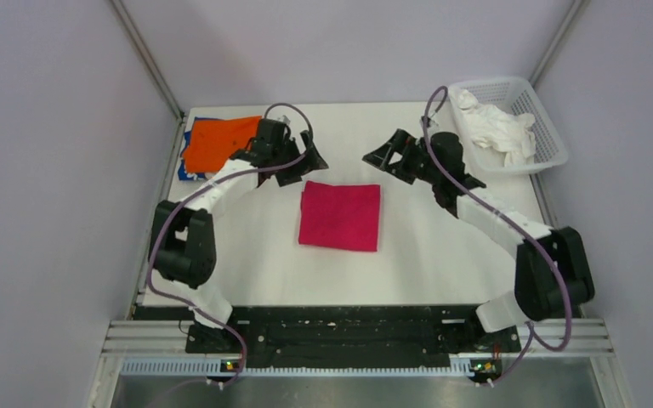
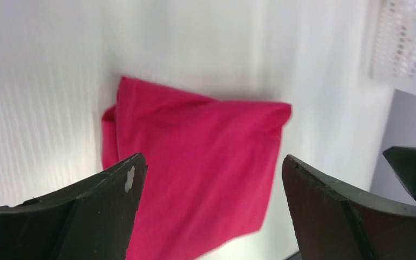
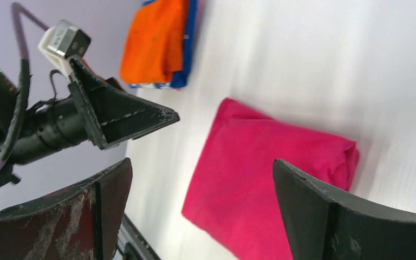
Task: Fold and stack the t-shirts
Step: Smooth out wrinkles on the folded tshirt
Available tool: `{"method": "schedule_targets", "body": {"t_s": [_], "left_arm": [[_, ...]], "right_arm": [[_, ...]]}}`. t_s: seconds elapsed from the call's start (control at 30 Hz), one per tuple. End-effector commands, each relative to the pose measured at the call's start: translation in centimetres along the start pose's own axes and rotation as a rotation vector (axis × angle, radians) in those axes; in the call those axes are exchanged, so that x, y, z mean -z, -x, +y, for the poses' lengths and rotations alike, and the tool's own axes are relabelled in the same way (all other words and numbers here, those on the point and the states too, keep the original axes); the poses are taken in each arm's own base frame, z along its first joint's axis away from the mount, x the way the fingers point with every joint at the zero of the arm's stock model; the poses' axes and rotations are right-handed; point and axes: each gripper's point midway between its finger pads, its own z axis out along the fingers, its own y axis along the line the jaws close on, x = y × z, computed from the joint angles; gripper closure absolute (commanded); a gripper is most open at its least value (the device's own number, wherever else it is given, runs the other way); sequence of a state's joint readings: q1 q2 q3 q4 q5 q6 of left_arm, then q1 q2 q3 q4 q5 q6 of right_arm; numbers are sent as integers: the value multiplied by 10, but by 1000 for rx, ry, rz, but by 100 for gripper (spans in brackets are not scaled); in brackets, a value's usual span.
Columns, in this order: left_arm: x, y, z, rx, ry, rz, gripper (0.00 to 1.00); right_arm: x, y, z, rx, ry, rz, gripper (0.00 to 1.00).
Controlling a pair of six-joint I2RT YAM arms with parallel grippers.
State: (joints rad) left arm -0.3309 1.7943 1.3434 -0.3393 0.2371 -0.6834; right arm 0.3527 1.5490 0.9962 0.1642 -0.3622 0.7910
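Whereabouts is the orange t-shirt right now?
In the top view, the orange t-shirt lies folded at the far left corner of the table, on the blue t-shirt, just beyond the left gripper.

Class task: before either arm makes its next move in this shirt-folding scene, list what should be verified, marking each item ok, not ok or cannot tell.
1. Magenta-red cloth t-shirt folded into a flat rectangle: ok.
2. Left gripper open and empty: ok.
3. Right gripper open and empty: ok.
4. Orange cloth t-shirt lies on the blue cloth t-shirt: ok.
5. Magenta-red t-shirt on that stack: not ok, it lies apart, mid-table.
6. White plastic mesh basket emptied: not ok, crumpled white cloth inside.
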Motion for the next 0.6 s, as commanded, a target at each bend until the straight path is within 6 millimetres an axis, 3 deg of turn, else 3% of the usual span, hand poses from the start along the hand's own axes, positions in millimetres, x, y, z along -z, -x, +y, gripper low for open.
{"method": "schedule_targets", "body": {"t_s": [0.0,0.07,0.17,0.27,0.43,0.57], "left_arm": [[37,-25,-36,-38,-146,-10,1],[39,-54,-42,-51,-188,35,1],[33,-92,-36,-58,-185,92,1],[25,-117,-21,-28,-185,129,1],[14,-143,16,1,-92,171,1],[9,-154,41,8,-7,178,1]], "right_arm": [[33,-37,20,51,104,28,1],[42,-69,41,57,213,75,1],[47,-105,53,31,316,114,1],[39,-126,46,5,324,155,1],[17,-151,-9,-52,152,165,1],[21,-174,-58,-80,-15,180,1]]}}
